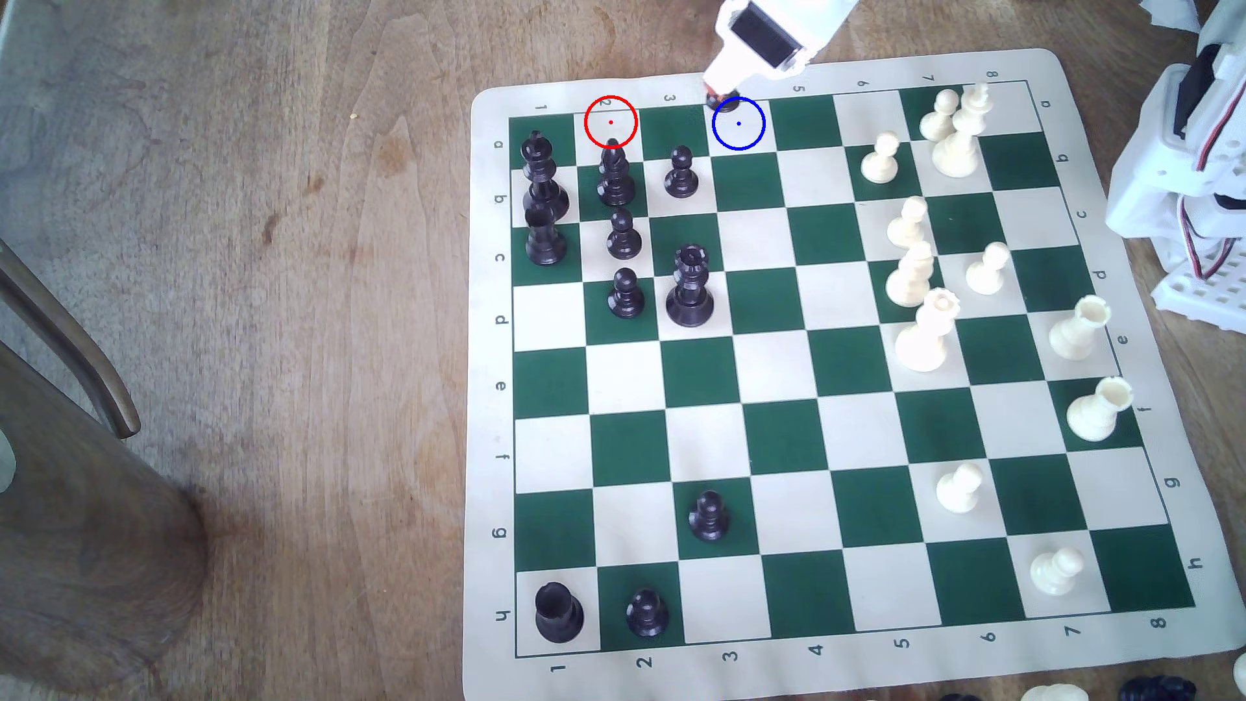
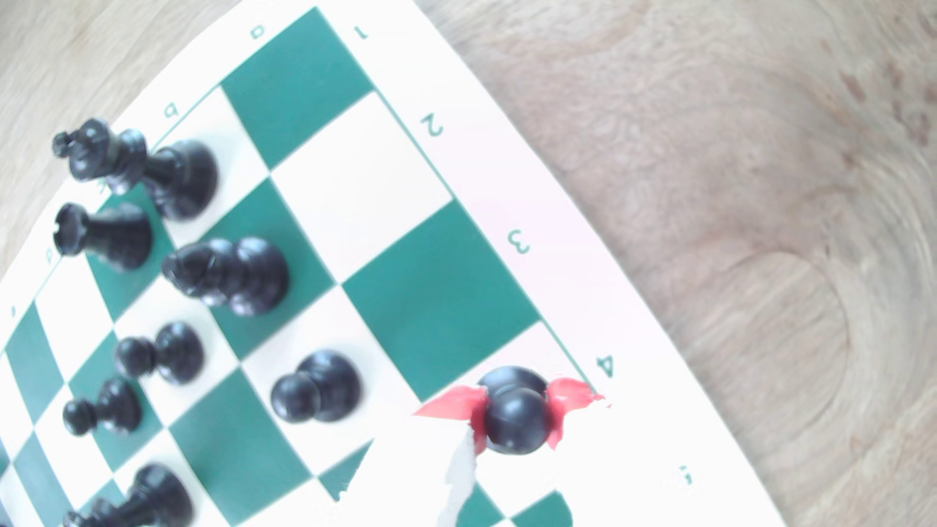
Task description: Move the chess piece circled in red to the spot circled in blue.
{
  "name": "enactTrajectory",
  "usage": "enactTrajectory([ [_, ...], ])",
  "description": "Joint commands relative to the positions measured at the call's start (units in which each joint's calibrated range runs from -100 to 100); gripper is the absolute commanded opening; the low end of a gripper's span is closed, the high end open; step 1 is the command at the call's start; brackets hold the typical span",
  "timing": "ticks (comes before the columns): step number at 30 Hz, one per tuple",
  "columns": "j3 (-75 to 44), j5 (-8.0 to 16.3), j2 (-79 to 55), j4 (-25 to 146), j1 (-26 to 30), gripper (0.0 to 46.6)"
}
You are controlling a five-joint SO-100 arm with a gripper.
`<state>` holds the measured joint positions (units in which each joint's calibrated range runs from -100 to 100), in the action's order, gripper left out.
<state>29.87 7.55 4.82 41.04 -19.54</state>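
The chess piece, a glossy black pawn (image 2: 514, 413), sits between the red-tipped fingers (image 2: 459, 403) of my gripper (image 2: 514, 418), which is shut on its ball head. In the exterior view my white gripper (image 1: 721, 96) comes down from the board's far edge, and the pawn (image 1: 723, 102) shows as a dark base just beside the upper left rim of the blue circle. The spot (image 1: 738, 123) is a cream square in the far row at file 4. The red circle (image 1: 611, 122) rings a bare cream square at file 2. Whether the pawn touches the board I cannot tell.
Black pieces cluster on the exterior view's left: a bishop (image 1: 615, 176) just below the red circle and a pawn (image 1: 681, 172) near the spot. Cream pieces (image 1: 920, 276) fill the right side. The arm's white base (image 1: 1187, 175) stands beyond the board's right edge.
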Motion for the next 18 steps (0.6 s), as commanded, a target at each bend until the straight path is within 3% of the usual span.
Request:
enactTrajectory([
  [1, 1.3, -0.2, 5.8, -2.4, -0.4, 0.2],
  [18, 2.7, -0.9, -1.2, -5.2, 0.7, 0.2],
])
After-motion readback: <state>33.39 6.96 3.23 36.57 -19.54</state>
